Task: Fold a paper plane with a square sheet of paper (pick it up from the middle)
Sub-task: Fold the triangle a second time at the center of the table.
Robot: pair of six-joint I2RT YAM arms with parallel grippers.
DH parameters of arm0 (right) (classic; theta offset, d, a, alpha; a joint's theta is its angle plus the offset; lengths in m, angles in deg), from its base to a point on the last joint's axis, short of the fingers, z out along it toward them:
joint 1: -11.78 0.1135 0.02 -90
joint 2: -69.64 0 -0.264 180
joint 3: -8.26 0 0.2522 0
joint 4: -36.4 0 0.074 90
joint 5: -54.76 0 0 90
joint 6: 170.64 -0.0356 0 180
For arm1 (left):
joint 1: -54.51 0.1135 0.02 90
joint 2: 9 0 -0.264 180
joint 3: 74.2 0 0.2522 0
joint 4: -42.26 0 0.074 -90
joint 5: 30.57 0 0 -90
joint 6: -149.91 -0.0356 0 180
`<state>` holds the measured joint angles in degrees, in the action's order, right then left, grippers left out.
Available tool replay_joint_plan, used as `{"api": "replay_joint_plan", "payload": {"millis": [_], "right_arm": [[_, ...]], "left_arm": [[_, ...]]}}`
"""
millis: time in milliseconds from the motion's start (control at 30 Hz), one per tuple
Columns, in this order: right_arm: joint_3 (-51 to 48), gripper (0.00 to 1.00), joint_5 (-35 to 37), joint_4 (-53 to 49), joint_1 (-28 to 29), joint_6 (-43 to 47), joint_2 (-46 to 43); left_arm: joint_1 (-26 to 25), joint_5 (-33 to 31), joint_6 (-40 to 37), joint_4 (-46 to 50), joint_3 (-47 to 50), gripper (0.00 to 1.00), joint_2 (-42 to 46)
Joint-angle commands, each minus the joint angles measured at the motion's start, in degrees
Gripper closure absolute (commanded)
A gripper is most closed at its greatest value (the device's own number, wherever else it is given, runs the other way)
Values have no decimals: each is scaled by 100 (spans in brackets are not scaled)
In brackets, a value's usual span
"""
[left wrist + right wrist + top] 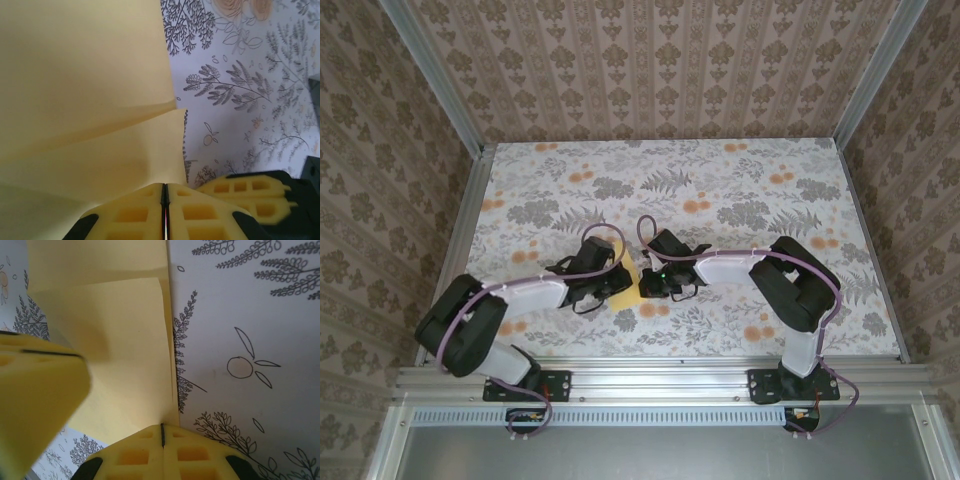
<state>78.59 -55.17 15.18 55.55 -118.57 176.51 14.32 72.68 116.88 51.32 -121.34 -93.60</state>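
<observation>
The square sheet of paper (629,279) is pale yellow and sits folded over on itself between the two grippers at the table's middle front. In the left wrist view its layers (90,75) fan out from my left gripper (165,186), which is slightly open at the paper's near edge. In the right wrist view my right gripper (162,426) is shut on the edge of the same sheet (125,340). The two grippers (616,284) (647,285) nearly touch. Whether the sheet has a paper plane's shape is hidden by them.
The table wears a floral cloth (740,180) with grey leaves and orange flowers. Metal rails (470,200) and patterned walls close it in on the left, right and back. The arm bases (530,385) are bolted at the near edge.
</observation>
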Motion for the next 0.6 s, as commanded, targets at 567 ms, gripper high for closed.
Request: {"api": "replay_joint_plan", "payload": {"millis": [567], "right_arm": [[-569, 94, 810, -1294, 150, 23, 803]], "left_arm": [[581, -297, -199, 260, 289, 89, -336]]}}
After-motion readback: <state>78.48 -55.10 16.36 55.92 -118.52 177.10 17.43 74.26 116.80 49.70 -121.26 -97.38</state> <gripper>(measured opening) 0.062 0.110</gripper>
